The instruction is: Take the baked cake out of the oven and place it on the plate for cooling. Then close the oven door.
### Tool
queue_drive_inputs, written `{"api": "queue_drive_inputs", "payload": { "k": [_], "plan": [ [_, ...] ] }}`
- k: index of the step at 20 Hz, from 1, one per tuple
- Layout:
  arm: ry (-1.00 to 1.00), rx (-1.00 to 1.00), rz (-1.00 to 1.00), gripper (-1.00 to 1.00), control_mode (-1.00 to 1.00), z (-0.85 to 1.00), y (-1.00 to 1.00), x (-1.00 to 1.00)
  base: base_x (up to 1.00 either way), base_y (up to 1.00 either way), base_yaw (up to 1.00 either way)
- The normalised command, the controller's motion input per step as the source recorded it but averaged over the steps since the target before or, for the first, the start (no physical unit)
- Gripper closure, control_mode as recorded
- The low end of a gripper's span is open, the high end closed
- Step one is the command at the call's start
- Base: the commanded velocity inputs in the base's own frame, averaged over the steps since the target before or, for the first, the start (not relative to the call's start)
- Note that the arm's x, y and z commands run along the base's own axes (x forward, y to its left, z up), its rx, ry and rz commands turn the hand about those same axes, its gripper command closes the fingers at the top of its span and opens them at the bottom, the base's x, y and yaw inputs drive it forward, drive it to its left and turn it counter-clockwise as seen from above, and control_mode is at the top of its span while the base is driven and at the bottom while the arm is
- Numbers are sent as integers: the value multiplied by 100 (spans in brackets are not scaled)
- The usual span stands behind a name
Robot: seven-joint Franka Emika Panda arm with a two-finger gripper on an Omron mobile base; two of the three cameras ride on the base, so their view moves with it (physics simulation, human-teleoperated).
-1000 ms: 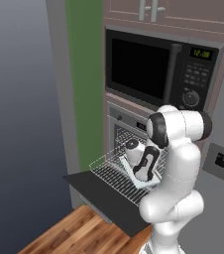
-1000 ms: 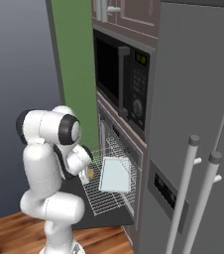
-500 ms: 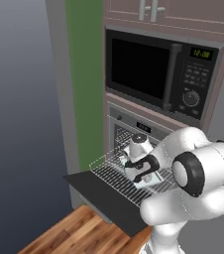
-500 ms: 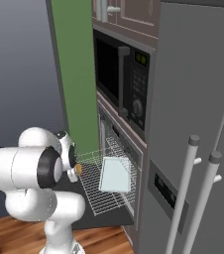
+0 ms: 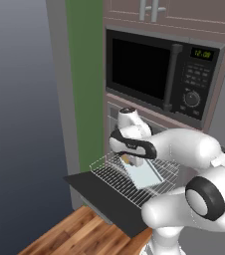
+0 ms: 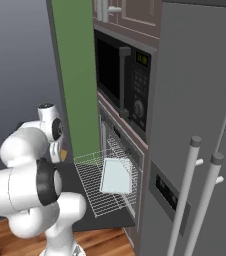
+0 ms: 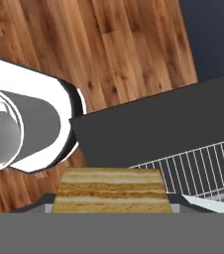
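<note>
The baked cake, a golden-brown layered slab with pale bands, is seen at the bottom centre of the hand view, gripped between the gripper jaws above the open oven door.

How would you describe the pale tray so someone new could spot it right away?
Find the black microwave with the green clock digits; the oven sits just beneath it with its dark door dropped flat. A wire rack is pulled out over that door, and the tray lies on it: a pale square slab, unlike the rack's thin wires.
</note>
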Motion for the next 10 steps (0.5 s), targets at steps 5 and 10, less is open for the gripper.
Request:
{"api": "queue_drive_inputs", "payload": {
  "k": [5,10],
  "plan": [
    [4,0,-45,100,-100,71,-5,-44,0,0,0],
    [0,0,-65,100,-100,18,-23,-50,0,0,0]
  ]
}}
